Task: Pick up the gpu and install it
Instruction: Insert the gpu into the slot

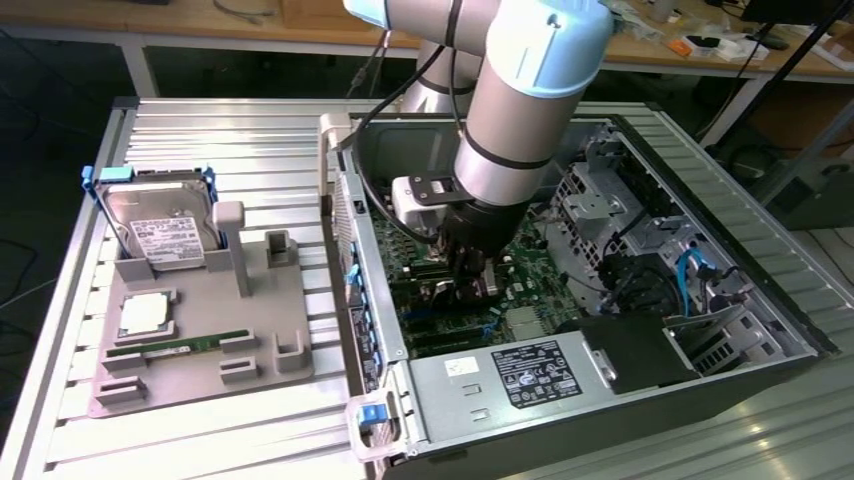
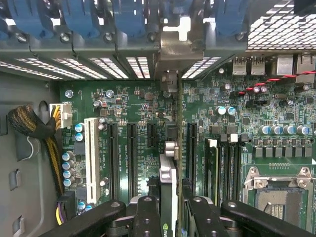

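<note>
My gripper (image 1: 467, 288) reaches down into the open computer case (image 1: 400, 300), just above the green motherboard (image 1: 527, 260). In the wrist view the gripper (image 2: 170, 217) is shut on the gpu (image 2: 168, 182), which I see edge-on as a thin card between the two black fingers (image 2: 147, 217). The card stands over the black expansion slots (image 2: 132, 153). Its silver metal bracket (image 2: 170, 52) lies against the case's rear slot openings. Whether the card's edge sits down in a slot cannot be told.
A grey fixture (image 1: 200, 360) at the exterior view's left holds a silver hard drive (image 1: 160, 228), a processor (image 1: 144, 315) and a green RAM stick (image 1: 180, 347). Inside the case are the power supply (image 1: 527, 370), a white slot (image 2: 91, 158), a processor socket (image 2: 279, 190) and blue clips (image 2: 128, 19).
</note>
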`<state>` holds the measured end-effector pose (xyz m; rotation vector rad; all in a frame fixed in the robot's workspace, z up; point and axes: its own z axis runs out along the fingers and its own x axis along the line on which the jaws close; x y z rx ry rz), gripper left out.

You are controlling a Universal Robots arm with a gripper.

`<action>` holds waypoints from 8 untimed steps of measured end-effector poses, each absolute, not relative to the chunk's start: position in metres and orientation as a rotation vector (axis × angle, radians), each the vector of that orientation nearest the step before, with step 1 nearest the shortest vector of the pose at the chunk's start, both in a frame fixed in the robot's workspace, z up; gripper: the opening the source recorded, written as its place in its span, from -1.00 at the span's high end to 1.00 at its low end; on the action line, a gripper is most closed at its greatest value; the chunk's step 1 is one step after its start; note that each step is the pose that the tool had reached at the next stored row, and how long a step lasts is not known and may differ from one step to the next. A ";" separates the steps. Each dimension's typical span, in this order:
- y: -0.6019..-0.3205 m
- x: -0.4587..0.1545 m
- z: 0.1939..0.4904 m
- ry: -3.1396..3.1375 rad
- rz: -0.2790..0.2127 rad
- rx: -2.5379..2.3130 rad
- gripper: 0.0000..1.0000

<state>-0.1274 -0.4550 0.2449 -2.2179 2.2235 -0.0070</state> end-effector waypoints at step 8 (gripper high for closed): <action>-0.455 -0.127 0.245 2.223 -0.007 -2.218 0.47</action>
